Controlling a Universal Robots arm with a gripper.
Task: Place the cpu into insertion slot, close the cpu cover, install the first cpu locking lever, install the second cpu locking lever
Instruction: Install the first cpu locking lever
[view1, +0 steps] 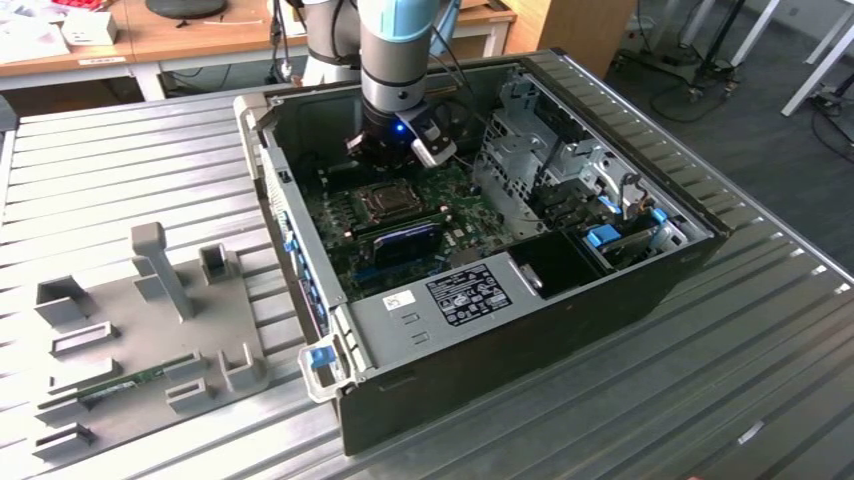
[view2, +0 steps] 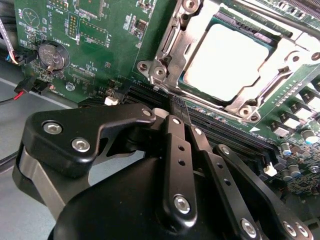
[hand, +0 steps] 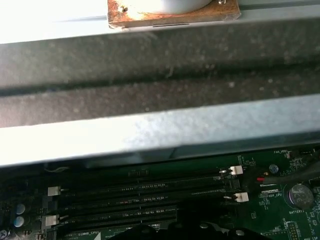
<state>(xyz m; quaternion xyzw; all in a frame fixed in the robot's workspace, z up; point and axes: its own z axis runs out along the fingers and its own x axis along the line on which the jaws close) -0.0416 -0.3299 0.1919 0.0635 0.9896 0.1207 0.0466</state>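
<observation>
Beside one covered cpu (view2: 231, 61), gripper (view2: 179, 107) shut

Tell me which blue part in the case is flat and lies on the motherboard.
The blue rectangle beside the insertion slot; the other blue parts are clips at the case edges and drive bay.

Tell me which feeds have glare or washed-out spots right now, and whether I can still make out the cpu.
In the second wrist view the cpu top is blown out to near white, though its outline inside the cpu cover stays readable, and the hand is evenly lit. In the first wrist view the upper-left area is overexposed and the memory slots sit in dim shadow. In the exterior view the lighting is even.
</observation>
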